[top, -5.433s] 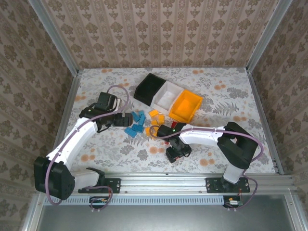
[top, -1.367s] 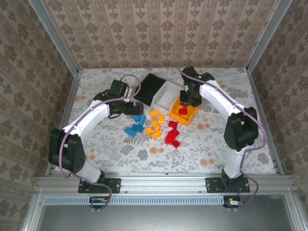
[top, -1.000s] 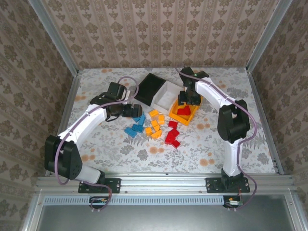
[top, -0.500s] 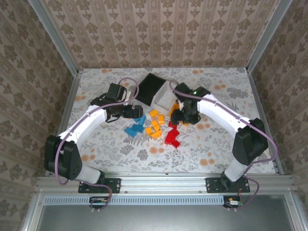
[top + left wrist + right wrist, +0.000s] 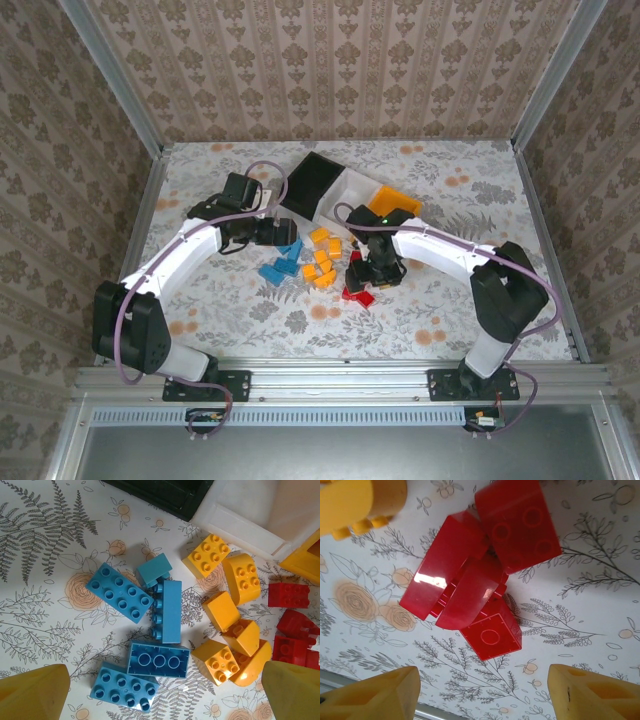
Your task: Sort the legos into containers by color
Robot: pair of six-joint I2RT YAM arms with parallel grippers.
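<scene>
- Worktop [image 5: 450,300]: nearly all legos lie loose here; sorting judged barely begun.
- Black bin [image 5: 312,180], white bin [image 5: 350,192], orange-yellow bin [image 5: 398,202]: side by side behind the pile; contents unclear.
- Left pincer [image 5: 162,692]: wide, empty, over blue legos [image 5: 120,592].
- Right pincer [image 5: 482,690]: fingers apart, empty, over red legos [image 5: 517,522].
- Orange-yellow legos [image 5: 220,610]: between those groups.
- No legible writing.

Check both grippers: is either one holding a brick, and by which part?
Nothing is held. The left gripper hangs open above the blue bricks, and the right gripper is open above the red bricks; neither touches a brick.
</scene>
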